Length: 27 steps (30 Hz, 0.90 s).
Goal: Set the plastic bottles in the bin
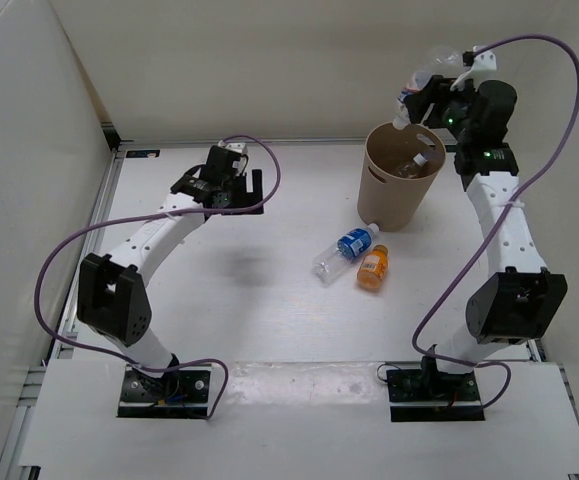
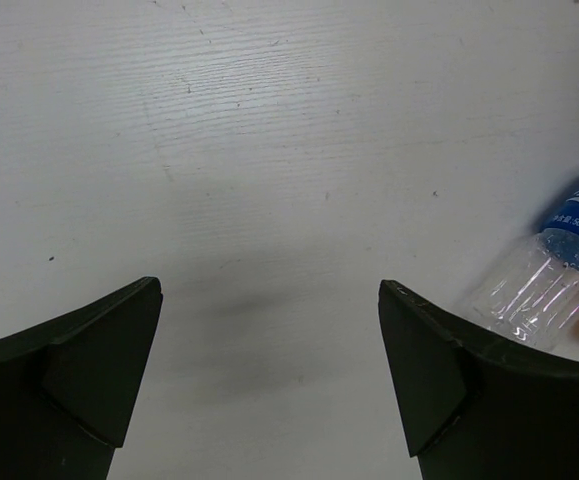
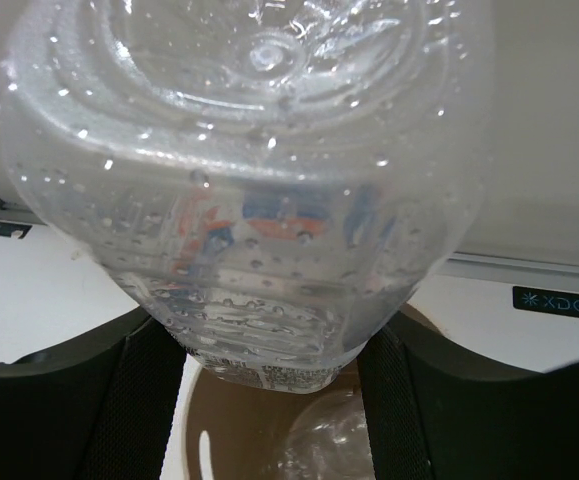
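Noted right gripper clenched on clear bottle, cap-down above bin; left gripper spread wide over table; blue-label bottle and orange bottle lying near bin.

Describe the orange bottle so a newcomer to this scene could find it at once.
Find the tan bin toward the back of the table, right of centre. Two bottles lie just in front of its base. The orange bottle is the right-hand one: short and orange, unlike the longer clear bottle with the blue label beside it.

Clear glossy plastic bottle; matt tan bin.
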Tool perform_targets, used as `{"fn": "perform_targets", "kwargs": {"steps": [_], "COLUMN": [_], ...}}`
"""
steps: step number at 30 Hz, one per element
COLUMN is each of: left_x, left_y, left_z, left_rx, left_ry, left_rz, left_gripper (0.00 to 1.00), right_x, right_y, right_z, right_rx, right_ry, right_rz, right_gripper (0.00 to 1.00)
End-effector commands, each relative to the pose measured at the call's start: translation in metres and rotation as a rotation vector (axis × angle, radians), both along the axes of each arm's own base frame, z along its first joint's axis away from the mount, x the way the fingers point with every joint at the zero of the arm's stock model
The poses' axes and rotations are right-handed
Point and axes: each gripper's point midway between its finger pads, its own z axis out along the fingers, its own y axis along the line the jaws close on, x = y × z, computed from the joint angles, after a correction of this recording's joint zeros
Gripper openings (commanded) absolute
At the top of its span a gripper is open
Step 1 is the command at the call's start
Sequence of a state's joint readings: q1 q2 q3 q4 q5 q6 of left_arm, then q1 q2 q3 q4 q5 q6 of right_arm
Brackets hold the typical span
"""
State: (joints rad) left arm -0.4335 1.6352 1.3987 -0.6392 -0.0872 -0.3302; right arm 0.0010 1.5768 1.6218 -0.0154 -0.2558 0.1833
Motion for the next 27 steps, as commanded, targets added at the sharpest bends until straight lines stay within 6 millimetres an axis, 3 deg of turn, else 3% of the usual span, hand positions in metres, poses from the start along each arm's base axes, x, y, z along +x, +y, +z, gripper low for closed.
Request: {"fn": "perform_targets", "kwargs": {"steps": [1,2,3,4,9,10,11,14,16,18,19,20,22,23,25,27], "left_x": [-0.006,-0.007,-0.007,-0.008,-0.013,-0.012,-0.011,-0.010,-0.009,-0.009,-0.009,-0.009,-0.011,-0.011,-0.013,-0.012], "left_y": [0.010,0.010,0.012,0.011,0.013,0.012,0.012,0.010,0.008,0.008,0.008,0.008,0.009,0.009,0.011,0.009], "left_z": [0.024,0.023,0.024,0.023,0.015,0.015,0.016,0.015,0.016,0.016,0.017,0.019,0.017,0.018,0.016,0.017], "left_rx": [-0.004,-0.001,-0.003,-0.003,0.000,-0.005,-0.010,-0.016,-0.022,-0.018,-0.020,-0.020,-0.015,-0.016,-0.010,-0.022], "left_ry": [-0.056,-0.052,-0.057,-0.053,-0.033,-0.033,-0.035,-0.029,-0.031,-0.028,-0.032,-0.033,-0.024,-0.027,-0.024,-0.031], "left_rz": [0.011,0.011,0.016,0.016,0.021,0.023,0.025,0.023,0.019,0.014,0.014,0.016,0.015,0.013,0.014,0.011], "left_gripper": [1.00,1.00,1.00,1.00,1.00,1.00,1.00,1.00,1.00,1.00,1.00,1.00,1.00,1.00,1.00,1.00], "right_x": [-0.004,-0.005,-0.005,-0.006,-0.014,-0.012,-0.015,-0.019,-0.023,-0.022,-0.020,-0.020,-0.014,-0.018,-0.016,-0.019], "right_y": [0.004,0.004,0.002,0.003,-0.002,-0.017,-0.019,-0.018,-0.015,-0.024,-0.037,-0.049,-0.065,-0.070,-0.093,-0.102], "right_z": [0.024,0.018,0.011,0.001,-0.018,-0.022,-0.023,-0.026,-0.023,-0.004,0.002,0.025,0.024,0.041,0.040,0.040], "right_rx": [-0.014,-0.013,-0.015,-0.009,0.026,0.032,0.035,0.043,0.055,0.045,0.046,0.063,0.075,0.098,0.119,0.145], "right_ry": [-0.073,-0.058,-0.038,-0.014,0.065,0.078,0.088,0.104,0.103,0.031,0.012,-0.035,-0.019,-0.034,-0.016,-0.001], "right_rz": [-0.037,-0.042,-0.054,-0.053,-0.047,-0.072,-0.074,-0.058,-0.028,-0.036,-0.087,-0.122,-0.127,-0.093,-0.129,-0.157], "right_gripper": [0.29,0.34,0.47,0.49,0.49,0.52,0.58,0.90,0.90,0.90,0.90,0.90,0.90,0.90,0.90,0.90]}}
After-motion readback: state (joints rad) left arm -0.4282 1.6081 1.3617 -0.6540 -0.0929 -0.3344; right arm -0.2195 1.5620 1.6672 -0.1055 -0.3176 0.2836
